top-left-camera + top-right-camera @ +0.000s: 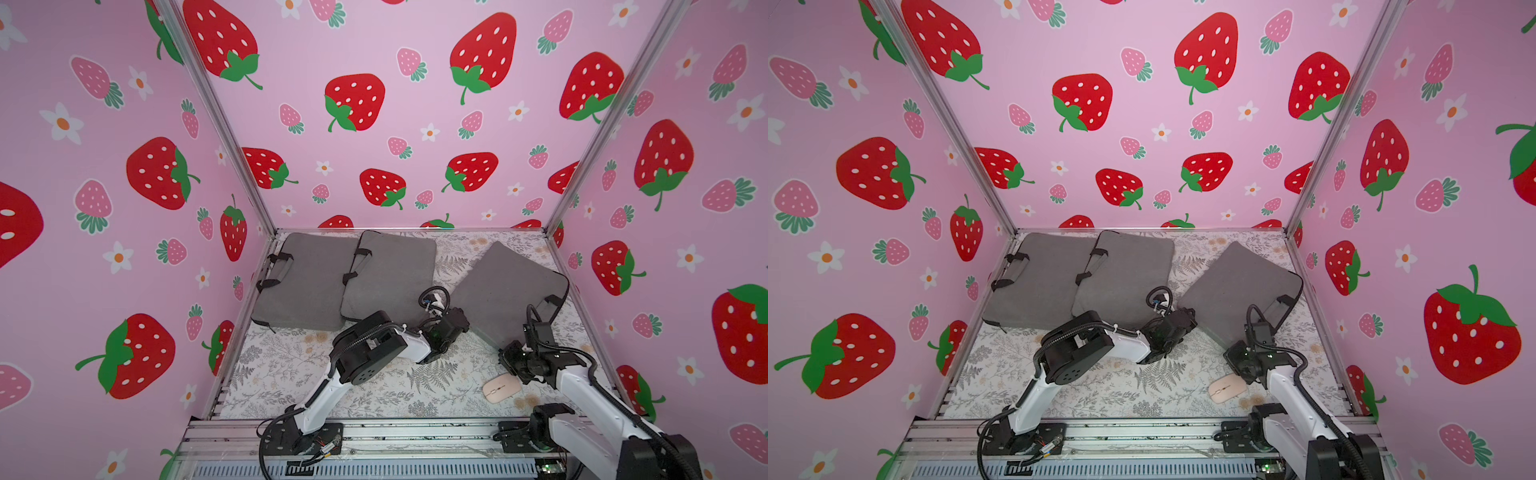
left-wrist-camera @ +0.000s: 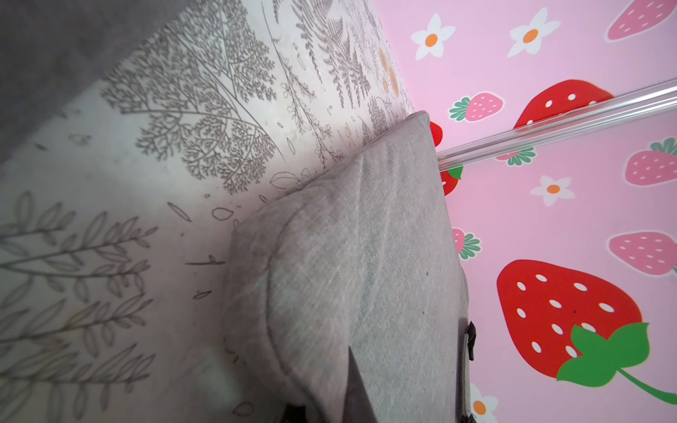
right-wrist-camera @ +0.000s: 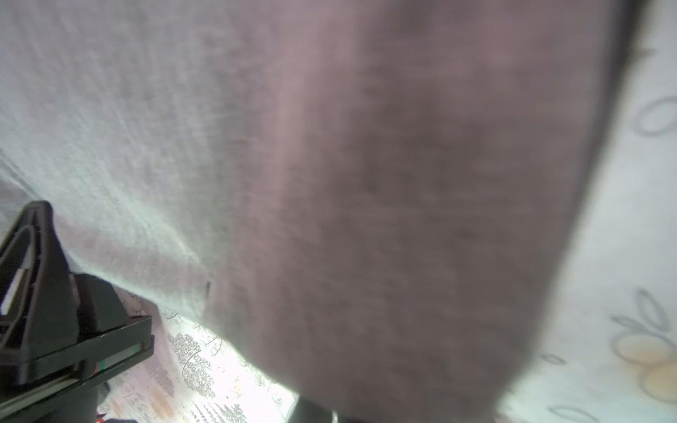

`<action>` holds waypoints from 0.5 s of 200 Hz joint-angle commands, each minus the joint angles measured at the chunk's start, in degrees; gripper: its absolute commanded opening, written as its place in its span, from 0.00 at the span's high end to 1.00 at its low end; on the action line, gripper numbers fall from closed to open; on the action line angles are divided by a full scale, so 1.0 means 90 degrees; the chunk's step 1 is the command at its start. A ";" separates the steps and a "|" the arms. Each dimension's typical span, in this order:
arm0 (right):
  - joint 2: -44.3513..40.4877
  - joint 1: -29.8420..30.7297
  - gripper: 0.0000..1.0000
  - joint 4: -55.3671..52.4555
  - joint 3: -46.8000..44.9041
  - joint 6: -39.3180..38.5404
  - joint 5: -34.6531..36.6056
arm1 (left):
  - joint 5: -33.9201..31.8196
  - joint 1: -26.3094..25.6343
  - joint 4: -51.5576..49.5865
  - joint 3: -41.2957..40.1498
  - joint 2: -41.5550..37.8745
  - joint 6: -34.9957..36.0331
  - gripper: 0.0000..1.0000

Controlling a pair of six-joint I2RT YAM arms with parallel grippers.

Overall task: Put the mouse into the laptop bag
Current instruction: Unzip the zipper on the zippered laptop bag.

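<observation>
Mouse (image 1: 501,387), one; bags (image 1: 303,286) (image 1: 390,274), three; left tool (image 1: 457,322) and right tool (image 1: 508,358) pinch rightmost bag (image 1: 507,286).

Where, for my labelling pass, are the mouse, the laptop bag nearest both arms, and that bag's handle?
mouse (image 1: 501,387): in a top view, middle of its pale pink shell.
laptop bag (image 1: 509,286): in a top view, centre of its grey upper face.
handle (image 1: 549,308): in a top view, grey strap beside its black tab.

My count: three kinds of thing
I see three grey fabric laptop bags (image 1: 303,286) (image 1: 390,274) (image 1: 507,291), one pale pink oval plastic mouse (image 1: 501,387), and my own two white-and-black robot arms (image 1: 328,395) (image 1: 582,386).
</observation>
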 commanded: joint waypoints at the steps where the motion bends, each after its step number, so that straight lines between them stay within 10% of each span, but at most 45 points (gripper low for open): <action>1: 0.0313 0.0280 1.00 0.0481 0.0258 0.0041 -0.0093 | -0.0254 -0.0058 -0.0015 -0.0239 -0.0232 0.0124 1.00; 100: 0.0891 0.1020 1.00 0.0338 0.0944 -0.0843 0.0313 | -0.0121 -0.0063 0.0480 -0.0536 -0.0268 0.0281 1.00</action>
